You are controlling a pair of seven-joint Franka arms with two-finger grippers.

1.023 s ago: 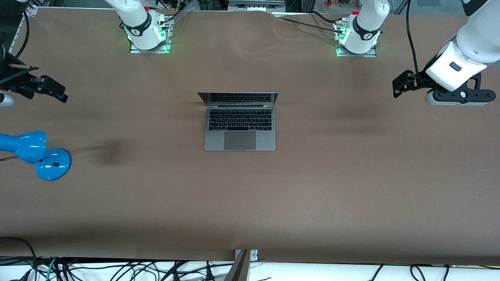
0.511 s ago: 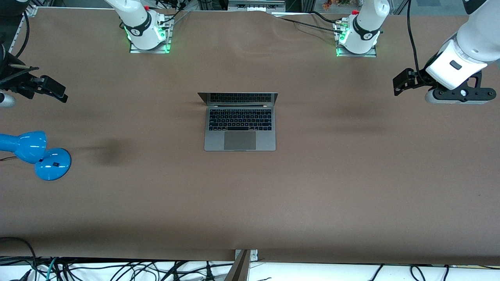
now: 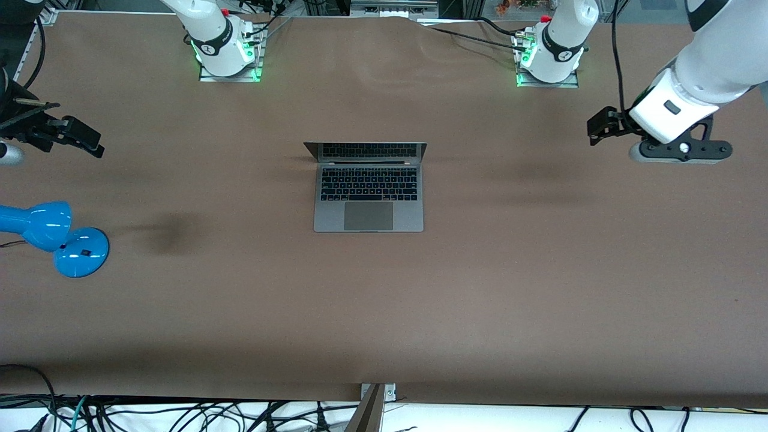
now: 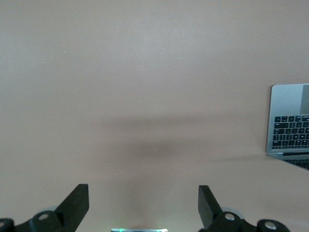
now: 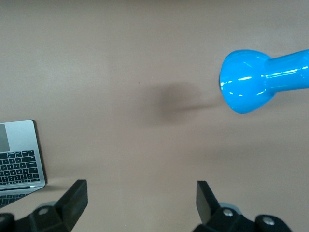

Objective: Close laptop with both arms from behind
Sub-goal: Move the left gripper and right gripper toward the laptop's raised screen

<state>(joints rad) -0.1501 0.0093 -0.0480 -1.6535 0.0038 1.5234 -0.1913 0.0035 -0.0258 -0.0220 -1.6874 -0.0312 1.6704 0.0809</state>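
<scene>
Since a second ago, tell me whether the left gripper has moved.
Yes. The left gripper has shifted toward the laptop, which has stayed put.

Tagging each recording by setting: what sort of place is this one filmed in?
Most likely a robotics lab bench. Two white arms are bolted to a brown-covered table, with loose cables along its edge. An open laptop and a blue lamp sit as props. The left gripper and right gripper hang open over bare table.

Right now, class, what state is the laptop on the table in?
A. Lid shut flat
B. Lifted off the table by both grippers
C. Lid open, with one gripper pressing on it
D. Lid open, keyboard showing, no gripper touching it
D: the laptop sits open with its keyboard showing, while the left gripper and right gripper hang open over bare table toward either end.
</scene>
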